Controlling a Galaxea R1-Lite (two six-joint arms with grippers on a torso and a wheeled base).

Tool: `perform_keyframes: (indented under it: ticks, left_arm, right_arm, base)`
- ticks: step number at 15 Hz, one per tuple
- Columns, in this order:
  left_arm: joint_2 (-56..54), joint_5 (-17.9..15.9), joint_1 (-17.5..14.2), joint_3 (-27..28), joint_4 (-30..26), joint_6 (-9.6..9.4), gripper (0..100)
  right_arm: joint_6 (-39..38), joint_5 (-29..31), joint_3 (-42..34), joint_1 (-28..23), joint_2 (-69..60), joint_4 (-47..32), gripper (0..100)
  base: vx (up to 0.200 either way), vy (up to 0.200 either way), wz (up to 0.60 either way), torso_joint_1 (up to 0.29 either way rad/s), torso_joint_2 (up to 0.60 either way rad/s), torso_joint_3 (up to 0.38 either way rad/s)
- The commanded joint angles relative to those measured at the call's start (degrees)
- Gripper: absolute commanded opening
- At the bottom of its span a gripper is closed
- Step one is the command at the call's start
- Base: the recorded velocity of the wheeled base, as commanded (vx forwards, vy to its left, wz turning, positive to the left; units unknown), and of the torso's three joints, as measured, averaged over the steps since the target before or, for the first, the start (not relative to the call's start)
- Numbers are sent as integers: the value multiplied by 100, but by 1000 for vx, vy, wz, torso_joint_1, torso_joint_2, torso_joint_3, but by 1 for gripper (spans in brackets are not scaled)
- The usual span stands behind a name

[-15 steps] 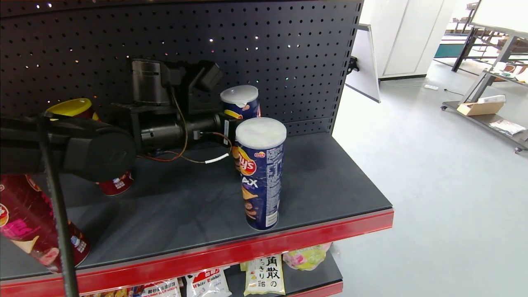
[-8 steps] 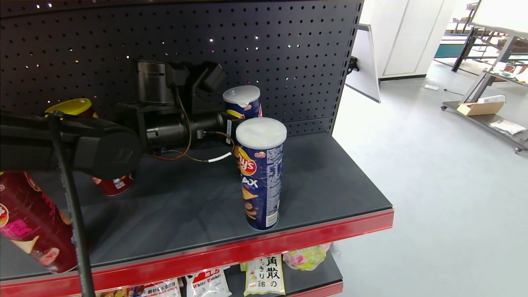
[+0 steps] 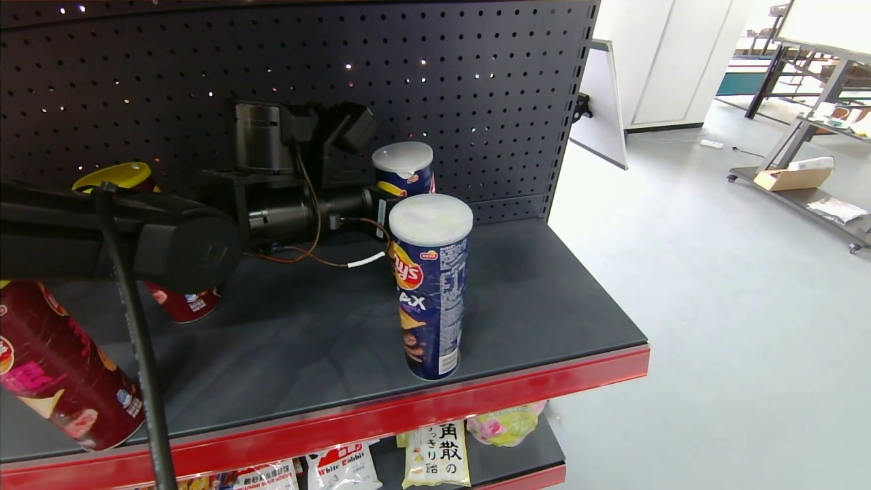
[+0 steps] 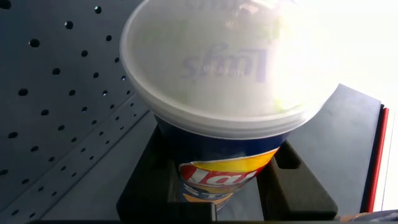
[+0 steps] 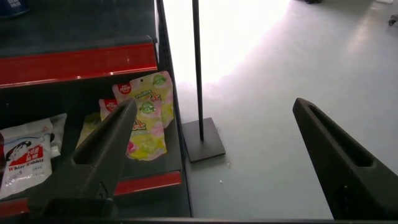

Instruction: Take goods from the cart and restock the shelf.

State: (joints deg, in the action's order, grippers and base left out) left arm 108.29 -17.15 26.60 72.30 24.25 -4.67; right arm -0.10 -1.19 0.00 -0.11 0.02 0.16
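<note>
Two items: front can standing at the shelf's front edge; back can near the rear edge, clamped in the left gripper; placing step, seemingly; next, loosen the grip and withdraw clear of the front can.

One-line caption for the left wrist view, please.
Left end effector grips a blue, lidded can in front of the pegboard.

Left arm is matte black with a rounded joint cap, a dull grey cylinder on top, thin orange wires and a white-sleeved cable. Right claw has dark, tapered fingers.
</note>
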Motion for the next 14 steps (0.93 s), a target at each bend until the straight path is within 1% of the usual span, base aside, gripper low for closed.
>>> perform_keyframes:
  ticks: [1,4,5,11,12,14]
  left_arm:
    - [-1,1,3,3,10,1,0]
    - [-1,-7,3,3,19,1,0]
    - [-1,-7,3,3,19,1,100]
    - [-124,19,-6,-129,1,10,100]
    - [-238,28,-23,-278,1,10,100]
    - [-572,28,-94,-761,27,1,100]
  right_arm:
    - [1,-4,0,2,-2,2,100]
    - [1,-4,0,2,-2,2,100]
    - [1,-4,0,2,-2,2,100]
    - [1,-4,0,2,-2,2,100]
    - [-8,-4,0,2,-2,2,100]
    - [1,-4,0,2,-2,2,100]
  base:
    - [0,0,0,0,0,0]
    - [0,0,0,0,0,0]
    - [0,0,0,0,0,0]
    - [0,0,0,0,0,0]
    - [0,0,0,0,0,0]
    - [0,0,0,0,0,0]
